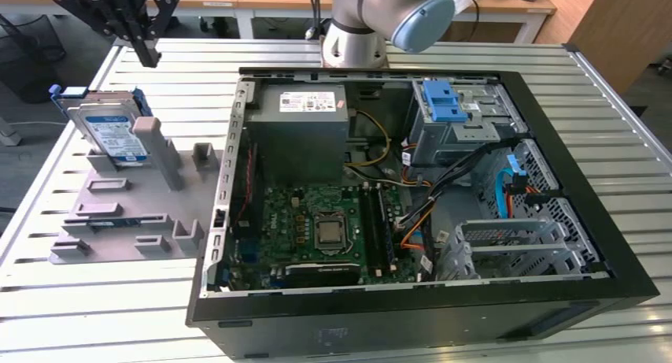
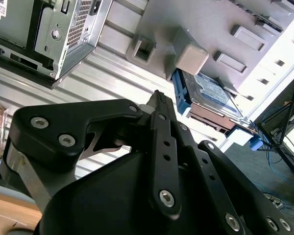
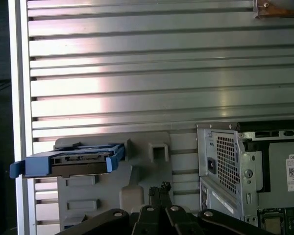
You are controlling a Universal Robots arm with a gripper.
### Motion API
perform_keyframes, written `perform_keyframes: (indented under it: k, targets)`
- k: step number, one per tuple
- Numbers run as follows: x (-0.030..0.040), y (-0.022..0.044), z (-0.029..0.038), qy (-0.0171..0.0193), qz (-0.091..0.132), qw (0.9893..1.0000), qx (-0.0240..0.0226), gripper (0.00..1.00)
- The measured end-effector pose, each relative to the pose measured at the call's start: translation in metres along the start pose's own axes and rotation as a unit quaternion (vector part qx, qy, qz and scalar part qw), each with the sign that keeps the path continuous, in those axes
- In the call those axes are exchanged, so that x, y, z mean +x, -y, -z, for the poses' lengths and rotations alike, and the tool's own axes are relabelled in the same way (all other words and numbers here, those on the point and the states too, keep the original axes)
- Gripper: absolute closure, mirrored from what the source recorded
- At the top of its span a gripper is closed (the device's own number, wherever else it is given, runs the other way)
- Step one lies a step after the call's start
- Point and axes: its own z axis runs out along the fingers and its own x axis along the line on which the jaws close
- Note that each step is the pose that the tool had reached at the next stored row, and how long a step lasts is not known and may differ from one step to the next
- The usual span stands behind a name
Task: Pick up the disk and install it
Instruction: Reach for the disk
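The disk is a silver hard drive with a white-and-blue label in a blue carrier frame. It leans on edge in a grey holder at the exterior view's left, beside the open computer case. My gripper hangs above and a little behind the disk, apart from it, with its black fingers shut together and nothing between them. In the second wrist view the fingertips meet short of the disk. The first wrist view shows the disk edge-on, beside the gripper.
Inside the case sit a grey power supply box, a green motherboard and a grey drive cage with a light-blue latch. Cables cross the case's right half. The slatted metal table runs around the case and holder.
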Motion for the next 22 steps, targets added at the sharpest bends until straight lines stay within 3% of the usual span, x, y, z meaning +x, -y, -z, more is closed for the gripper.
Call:
perform_keyframes:
  k: [10,22]
  targets:
    - [0.0006,0.0001,0.0,0.0,0.0,1.0,0.0,0.89]
    - [0.0162,0.0001,0.0003,0.0,0.0,1.0,0.0,0.89]
